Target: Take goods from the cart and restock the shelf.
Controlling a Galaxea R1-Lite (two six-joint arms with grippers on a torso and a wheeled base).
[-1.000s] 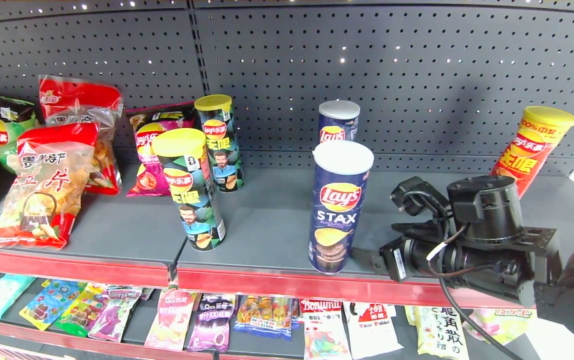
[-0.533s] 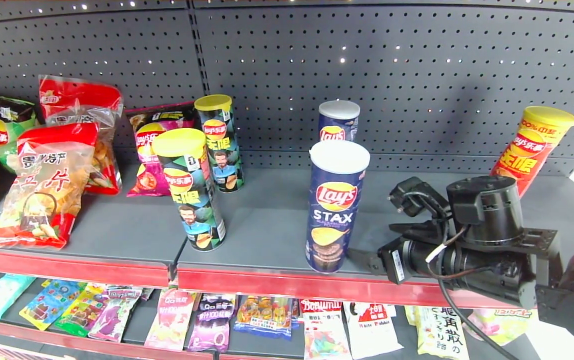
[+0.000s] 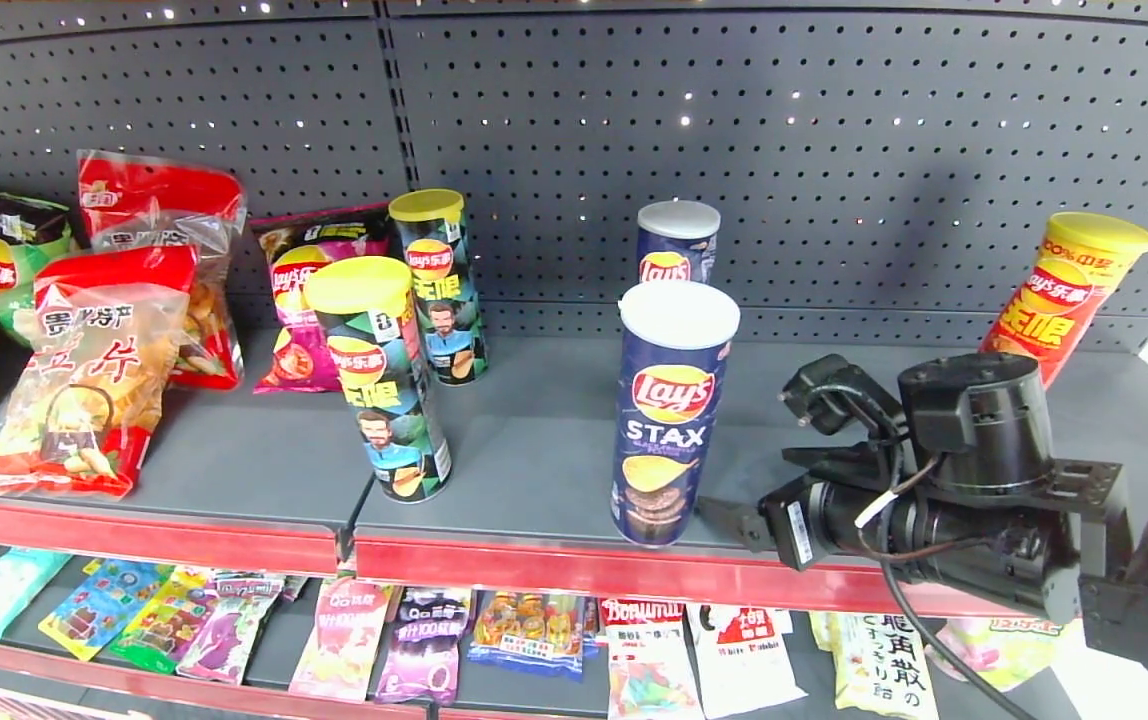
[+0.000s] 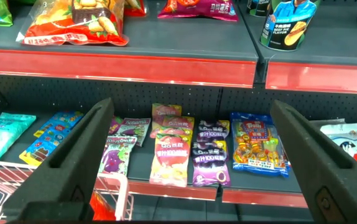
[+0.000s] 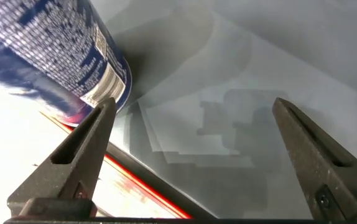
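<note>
Neatly upright, white-lidded navy chip can (image 3: 674, 420)

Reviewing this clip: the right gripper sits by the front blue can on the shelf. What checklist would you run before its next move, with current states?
1. Front blue can upright on the shelf: ok.
2. Right gripper open, nothing between its fingers: ok.
3. Can clear of the nearest finger: cannot tell; its base sits right beside that finger.
4. Can set well back from the red front edge: not ok; it stands close to it.
5. Left gripper open and empty: ok.
</note>
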